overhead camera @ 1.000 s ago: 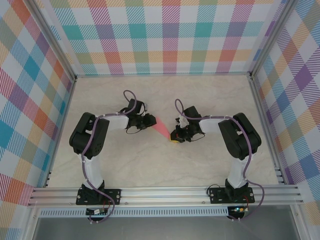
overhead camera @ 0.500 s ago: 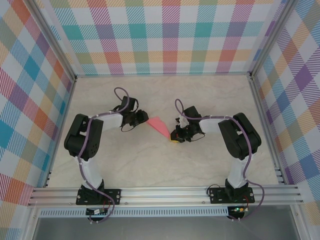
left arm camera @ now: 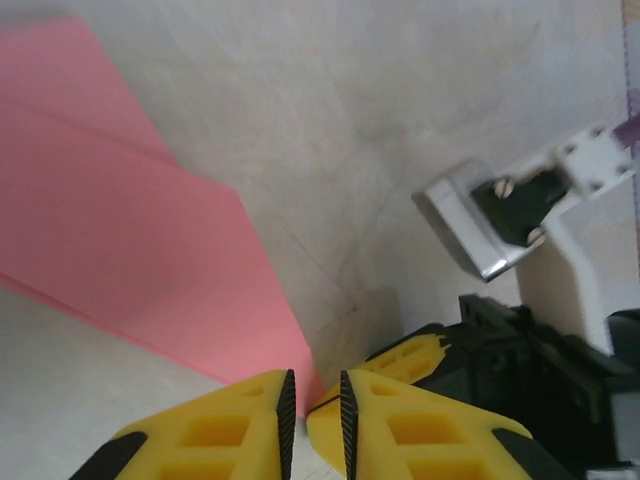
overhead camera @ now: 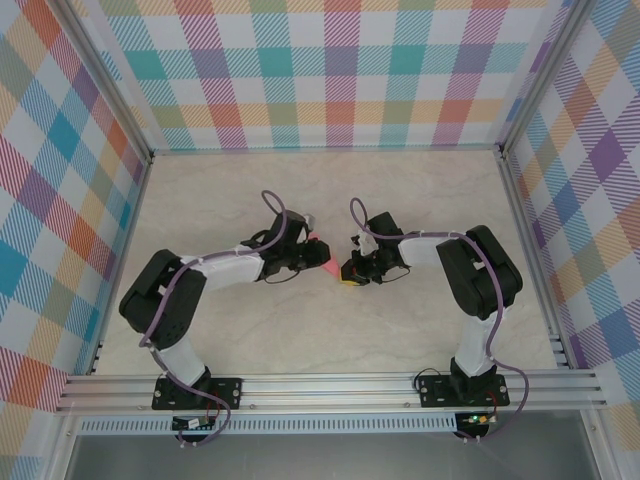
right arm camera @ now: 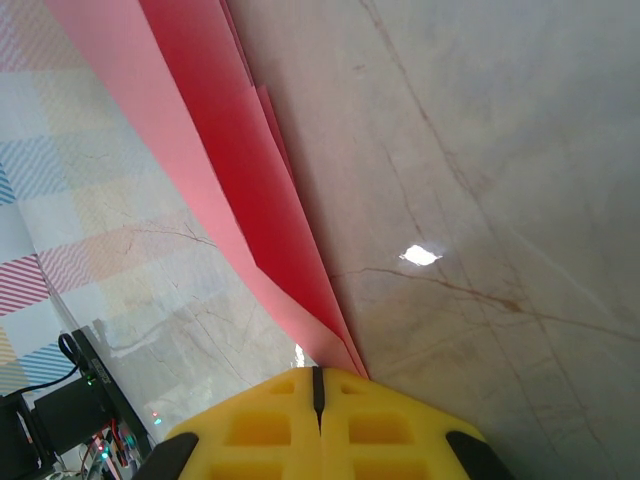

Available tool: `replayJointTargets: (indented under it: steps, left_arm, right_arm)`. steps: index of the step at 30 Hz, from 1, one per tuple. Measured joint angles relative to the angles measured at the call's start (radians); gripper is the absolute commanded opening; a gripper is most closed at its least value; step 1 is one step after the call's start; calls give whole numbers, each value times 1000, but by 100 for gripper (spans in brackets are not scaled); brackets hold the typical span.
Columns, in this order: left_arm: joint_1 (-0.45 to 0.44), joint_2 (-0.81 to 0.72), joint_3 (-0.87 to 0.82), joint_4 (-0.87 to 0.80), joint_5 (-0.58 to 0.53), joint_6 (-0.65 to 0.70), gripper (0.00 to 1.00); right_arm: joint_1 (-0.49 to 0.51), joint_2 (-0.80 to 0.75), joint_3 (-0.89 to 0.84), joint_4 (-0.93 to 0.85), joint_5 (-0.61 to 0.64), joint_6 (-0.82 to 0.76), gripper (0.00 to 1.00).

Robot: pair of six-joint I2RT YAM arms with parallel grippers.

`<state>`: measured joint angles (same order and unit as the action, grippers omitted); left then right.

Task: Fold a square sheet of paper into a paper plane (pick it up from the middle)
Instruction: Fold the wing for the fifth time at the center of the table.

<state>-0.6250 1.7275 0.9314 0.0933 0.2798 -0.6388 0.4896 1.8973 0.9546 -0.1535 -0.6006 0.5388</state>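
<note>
desk [overhead camera: 300,330]: pale beige marble-look top with faint veining, carrying the salmon-pink paper plane [left arm camera: 130,250] near its centre, wide end toward the back-left, point toward the front-right, can't tell if it's fully flat.

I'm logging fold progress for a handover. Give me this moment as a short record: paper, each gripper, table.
paper: salmon-pink paper plane, folded to a narrow point
right gripper: shut on the paper plane's pointed tip
left gripper: jaws narrowly apart, fingertips close by that same tip
table: pale marbled surface, both grippers meeting near its middle
</note>
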Motion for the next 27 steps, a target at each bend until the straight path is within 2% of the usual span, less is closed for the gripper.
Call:
replayJointTargets:
  steps: [9,27]
  left_arm:
    - [-41,143,6,48,50,-70,9]
    - [-41,151,16,79,68,-113,6]
  right_arm:
    - [0,0,0,0,0,0,3]
    - [-4,5,0,2,-11,0,3]
